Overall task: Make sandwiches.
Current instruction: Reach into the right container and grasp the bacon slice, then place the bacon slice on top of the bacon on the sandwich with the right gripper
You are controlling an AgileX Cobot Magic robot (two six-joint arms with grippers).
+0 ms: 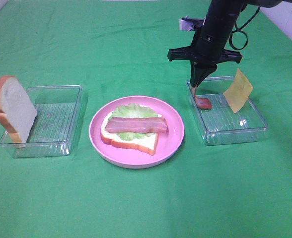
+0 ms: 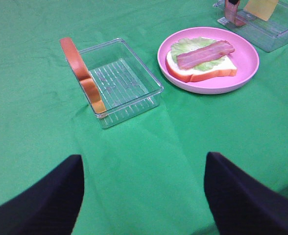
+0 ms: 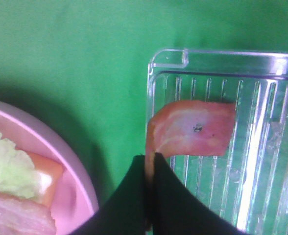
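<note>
The bacon strip [image 3: 193, 129] looks light, thin and floppy, and it bends where I pinch it, so I judge the end is the good place to hold. My right fingers [image 3: 127, 196] are clenched on that end, inside the clear tray [image 3: 168, 56]. The half-built sandwich [image 1: 133, 130] lies on the pink plate [image 1: 173, 144] nearby. My left fingers [image 2: 41, 196] stand released above the counter [image 1: 146, 208].

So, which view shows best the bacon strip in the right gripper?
The right wrist view: the bacon strip is large and central, one end clamped in the shut right gripper. The exterior high view shows only a small piece below the gripper; the left wrist view, a far sliver at its edge.
</note>
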